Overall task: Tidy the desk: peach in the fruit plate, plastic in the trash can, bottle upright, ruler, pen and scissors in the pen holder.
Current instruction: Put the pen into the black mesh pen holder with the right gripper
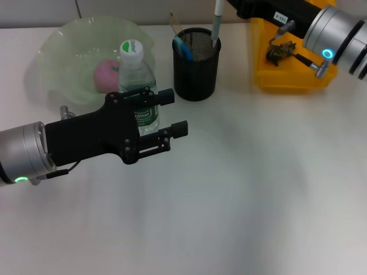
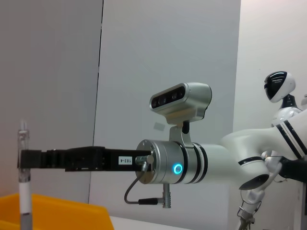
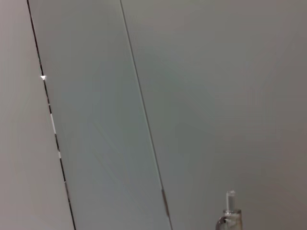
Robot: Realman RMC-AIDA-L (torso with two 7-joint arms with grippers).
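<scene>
The bottle [image 1: 136, 80] stands upright on the desk in front of the fruit plate [image 1: 63, 46], which holds the pink peach [image 1: 105, 75]. My left gripper [image 1: 172, 113] hovers open right beside the bottle, its fingers reaching past it. The black mesh pen holder [image 1: 196, 69] contains a blue-handled item [image 1: 183, 46] and a wooden ruler [image 1: 174, 24]. My right gripper [image 1: 229, 6] is shut on the pen [image 1: 216, 23], held upright with its lower end inside the holder's rim. The left wrist view shows the right gripper [image 2: 23, 158] clamped on the pen [image 2: 25, 196].
A yellow trash can [image 1: 287, 80] sits at the back right, under my right arm [image 1: 335, 31]. The left arm [image 1: 34, 152] lies across the desk's left side. White desk surface extends in front and to the right.
</scene>
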